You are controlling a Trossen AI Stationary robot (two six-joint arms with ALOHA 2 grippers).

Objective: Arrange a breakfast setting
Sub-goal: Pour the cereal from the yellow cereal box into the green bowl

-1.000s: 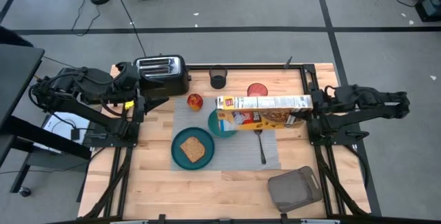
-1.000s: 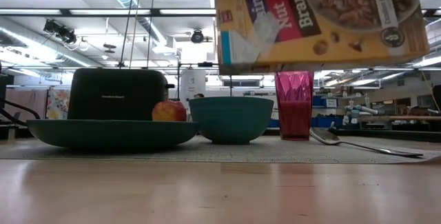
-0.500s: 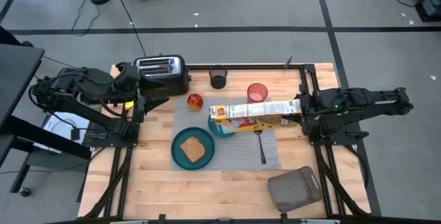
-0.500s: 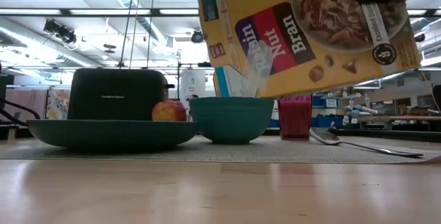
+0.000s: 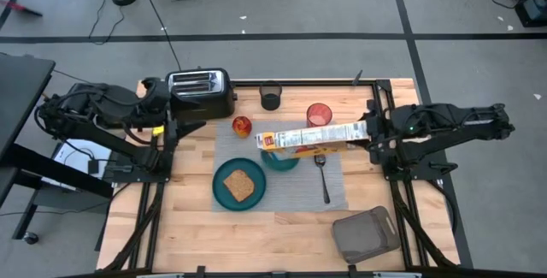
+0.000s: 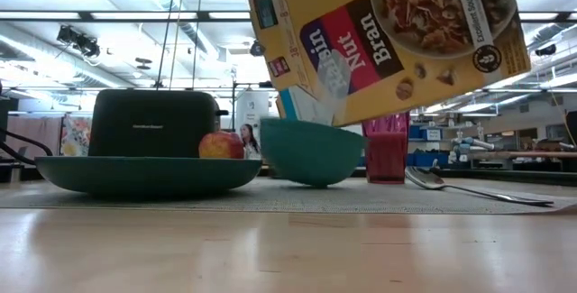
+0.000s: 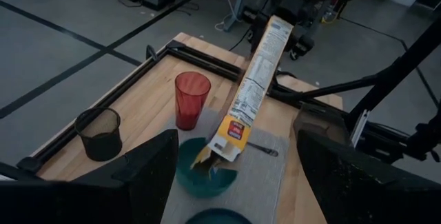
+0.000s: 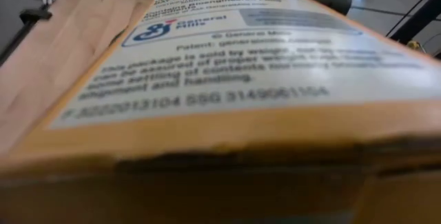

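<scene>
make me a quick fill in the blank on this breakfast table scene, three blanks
The right hand holds a cereal box tipped over the teal ____.
The toast slice lies on the teal ____.
The red cup stands on the table beside the ____ on the placemat.

Missing words: bowl; plate; spoon

Teal bowl (image 6: pixel 311 151) tilts on the grey placemat (image 5: pixel 335 194) beside the toast-topped plate (image 5: pixel 219 189), apple (image 5: pixel 242 125), pink cup (image 5: pixel 319 114), spoon (image 5: pixel 323 180).
</scene>
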